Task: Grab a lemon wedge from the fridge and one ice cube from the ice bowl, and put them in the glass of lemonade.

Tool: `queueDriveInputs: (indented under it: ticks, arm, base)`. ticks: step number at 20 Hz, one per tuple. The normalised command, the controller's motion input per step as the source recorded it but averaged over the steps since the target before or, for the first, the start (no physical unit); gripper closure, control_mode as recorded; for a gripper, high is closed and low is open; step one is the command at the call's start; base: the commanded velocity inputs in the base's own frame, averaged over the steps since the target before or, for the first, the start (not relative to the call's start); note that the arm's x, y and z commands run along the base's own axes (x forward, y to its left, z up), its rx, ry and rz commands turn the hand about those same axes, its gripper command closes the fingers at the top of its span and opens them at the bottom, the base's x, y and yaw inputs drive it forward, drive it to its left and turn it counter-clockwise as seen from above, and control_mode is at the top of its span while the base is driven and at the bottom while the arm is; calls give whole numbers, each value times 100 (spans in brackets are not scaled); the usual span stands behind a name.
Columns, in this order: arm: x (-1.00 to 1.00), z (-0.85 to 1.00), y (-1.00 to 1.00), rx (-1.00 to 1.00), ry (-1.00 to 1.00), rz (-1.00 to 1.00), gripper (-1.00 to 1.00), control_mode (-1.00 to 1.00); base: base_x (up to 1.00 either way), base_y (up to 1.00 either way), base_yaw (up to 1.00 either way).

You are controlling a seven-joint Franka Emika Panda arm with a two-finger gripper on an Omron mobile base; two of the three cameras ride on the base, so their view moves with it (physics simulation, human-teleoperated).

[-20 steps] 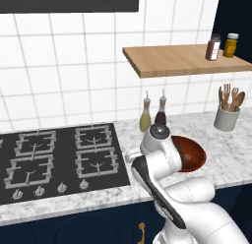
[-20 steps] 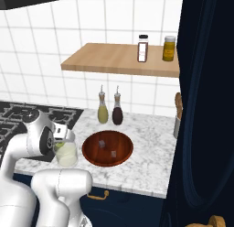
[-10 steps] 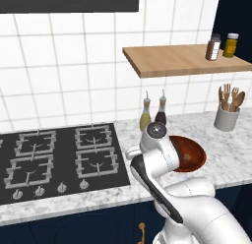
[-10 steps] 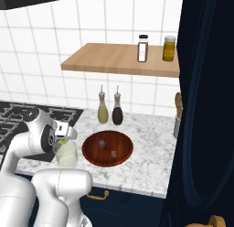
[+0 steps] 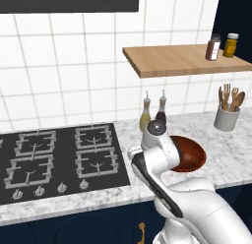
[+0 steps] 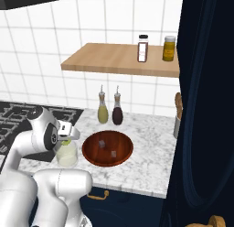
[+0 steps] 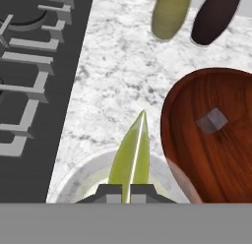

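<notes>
The claw (image 7: 126, 191) pinches the wedge (image 7: 130, 154) by its butt, the thin tip pointing away, and hangs over the glass (image 6: 66, 154), which stands on the bench (image 6: 151, 153) just left of the bowl (image 6: 108, 148) and touches or nearly touches its rim. In the hand view only the far arc of the glass rim shows below the wedge, so how well the wedge is centred over the mouth cannot be told. If it is let go off-centre, the wedge could strike the rim and tip out onto the bench, or toward the stove (image 7: 34, 66) on the left. Lowering too far risks the fingers knocking the glass against the bowl and slopping lemonade. Two cubes lie in the bowl, one still to be fetched.
</notes>
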Motion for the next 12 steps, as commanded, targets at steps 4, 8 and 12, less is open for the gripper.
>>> queueDriveInputs:
  ticks: [4,8,12]
  arm:
    - [0,-58,-11,0,-3,0,100,-100]
    - [-4,-53,-11,0,-1,0,100,-100]
    - [-60,-16,-23,0,-3,0,100,-100]
  base:
    - [0,0,0]
    - [0,0,0]
    - [0,0,0]
